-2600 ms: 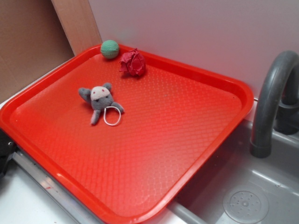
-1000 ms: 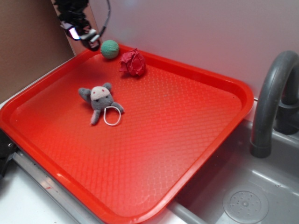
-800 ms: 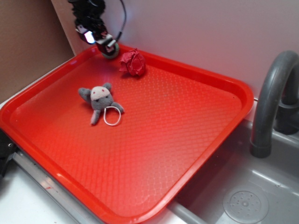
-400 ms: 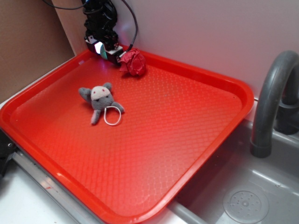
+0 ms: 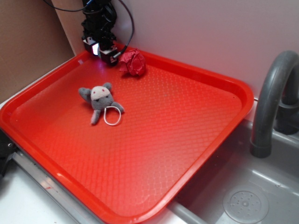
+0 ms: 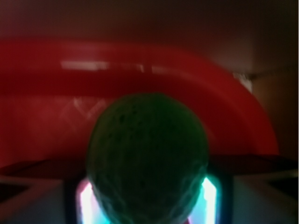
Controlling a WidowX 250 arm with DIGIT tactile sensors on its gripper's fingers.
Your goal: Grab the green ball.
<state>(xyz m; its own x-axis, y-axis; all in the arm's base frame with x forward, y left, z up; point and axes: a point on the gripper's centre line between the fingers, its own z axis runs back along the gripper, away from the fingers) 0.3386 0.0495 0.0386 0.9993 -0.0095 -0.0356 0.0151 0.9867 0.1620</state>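
We are seeing the gripper [image 5: 105,52], now down at the tray's [image 5: 196,140] far-left corner, straddling the green ball [image 6: 147,158], which was uncovered moments ago. Whether it is clamping yet, we cannot tell; closing is under way.

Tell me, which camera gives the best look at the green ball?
The wrist view: the green ball fills the middle of the picture between the gripper's lit pads, knit texture visible though dim. In the exterior view the gripper hides it completely in the tray's far corner.
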